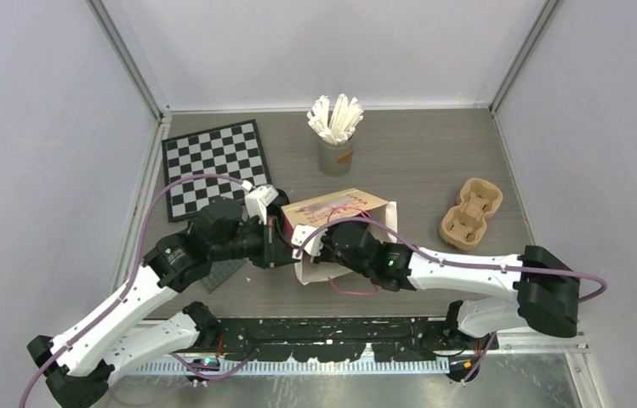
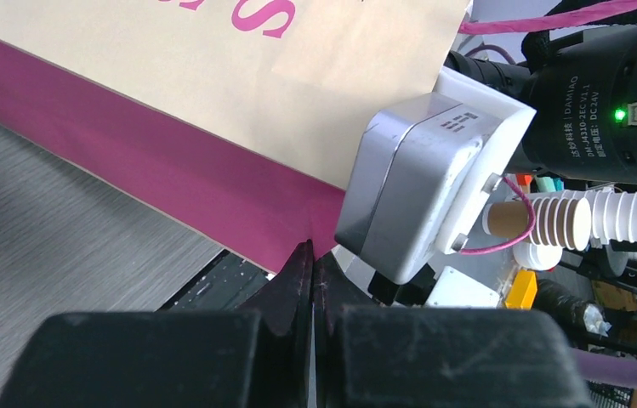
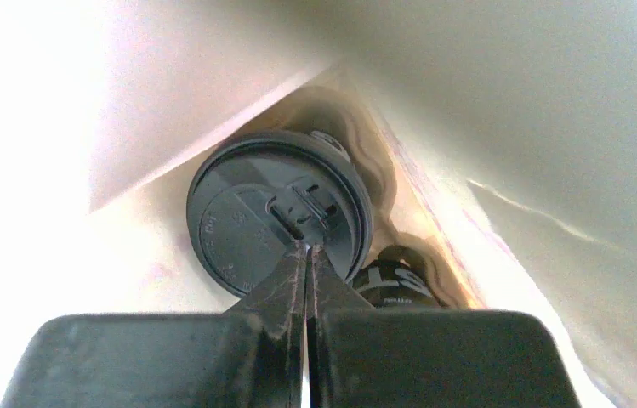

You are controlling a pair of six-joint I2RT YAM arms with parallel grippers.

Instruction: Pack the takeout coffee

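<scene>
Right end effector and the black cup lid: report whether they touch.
Cannot tell. Right wrist view lines the shut right end effector up over the lid, hiding any gap; the bag blocks the top view.

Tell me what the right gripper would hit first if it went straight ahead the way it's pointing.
The black coffee-cup lid inside the paper bag. It sits right at the right gripper's tips, possibly already touching.
</scene>
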